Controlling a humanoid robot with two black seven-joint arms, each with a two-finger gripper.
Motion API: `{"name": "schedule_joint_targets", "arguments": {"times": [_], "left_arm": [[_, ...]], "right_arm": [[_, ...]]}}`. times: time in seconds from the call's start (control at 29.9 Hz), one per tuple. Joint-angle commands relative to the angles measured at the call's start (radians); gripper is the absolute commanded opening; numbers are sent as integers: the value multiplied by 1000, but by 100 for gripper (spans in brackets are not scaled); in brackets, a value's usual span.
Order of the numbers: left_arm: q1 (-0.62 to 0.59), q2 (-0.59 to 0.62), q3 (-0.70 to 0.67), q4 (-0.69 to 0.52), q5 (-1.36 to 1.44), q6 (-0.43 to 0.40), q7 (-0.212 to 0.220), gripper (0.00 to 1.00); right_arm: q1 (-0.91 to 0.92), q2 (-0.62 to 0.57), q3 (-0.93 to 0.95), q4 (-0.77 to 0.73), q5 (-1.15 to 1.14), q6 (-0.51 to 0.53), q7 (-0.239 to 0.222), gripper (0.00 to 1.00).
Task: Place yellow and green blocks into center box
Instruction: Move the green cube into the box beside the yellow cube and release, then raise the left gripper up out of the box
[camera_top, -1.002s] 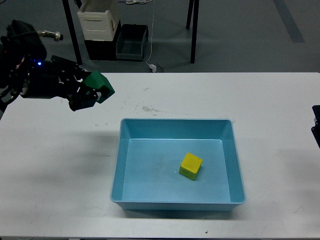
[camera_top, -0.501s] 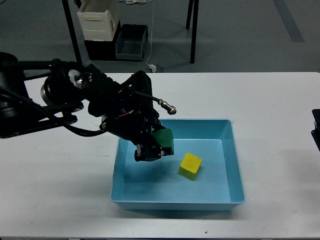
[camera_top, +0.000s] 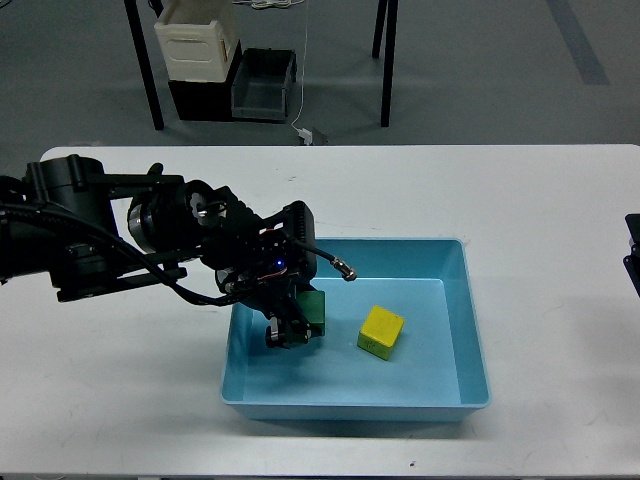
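As the head view looks down on the white table (camera_top: 120, 400), these lines record what it shows.

Head view, left arm: it comes in from the left edge and reaches over the left wall of the blue box (camera_top: 478, 340), its far end pointing down into the tray.

Head view, left gripper (camera_top: 292, 325): low inside the box near the left wall; its dark fingers stand on either side of the green block, closed against it.

Head view, green block (camera_top: 312, 307): between the jaws, mostly hidden by the gripper, only its right face showing. Whether it touches the box floor cannot be told.

Head view, yellow block (camera_top: 381, 331): lying on the box floor, just to the right of the jaws and apart from them, with a clear strip of blue floor between it and the green block; it sits turned at a slight angle to the box walls.

Head view, box: just right of the table's centre, the jaws inside its left part, its right half bare of any arm.

Head view, right gripper (camera_top: 632, 250): only a dark sliver shows at the right edge, well apart from the box; how its jaws stand cannot be told.

Head view, cable connector (camera_top: 342, 267): a small metal-tipped plug juts from the left arm, up and to the right of the jaws, over the box's back wall.
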Motion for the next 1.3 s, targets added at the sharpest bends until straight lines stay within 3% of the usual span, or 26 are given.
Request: {"name": "schedule_joint_targets", "arguments": {"times": [0.0,0.1,0.2,0.23,0.37,0.57,0.73,1.0,1.14,1.27], "left_arm": [[26,-1,-3,2,-6,0,0,61],[30,-1,-9,6,-6,0,0,72],[30,-1,-14,15,-17,0,0,97],[29,-2,-14,15,-28,0,0,99],[26,-1,-32,16,-86,0,0,99],[38,39,-256,4,-429,0,0,100],[127,83,-409,7,-871,0,0,100],[374,116,-717,18,-1176,0,0,100],[472,111,-833,53,-1195,67,0,100],[536,131,-856,94,-1435,0,0,100]], "right_arm": [[1,0,-2,0,0,0,0,100],[3,0,-2,0,0,0,0,100],[3,0,-2,0,0,1,0,100],[1,0,0,0,0,0,0,100],[3,0,-3,2,0,1,0,100],[27,0,-6,3,0,3,0,100],[105,0,-9,2,0,5,-3,100],[236,0,-98,-9,2,11,-26,100],[295,21,-133,-63,78,3,-95,100],[315,78,-134,-104,253,14,-207,100]]}}
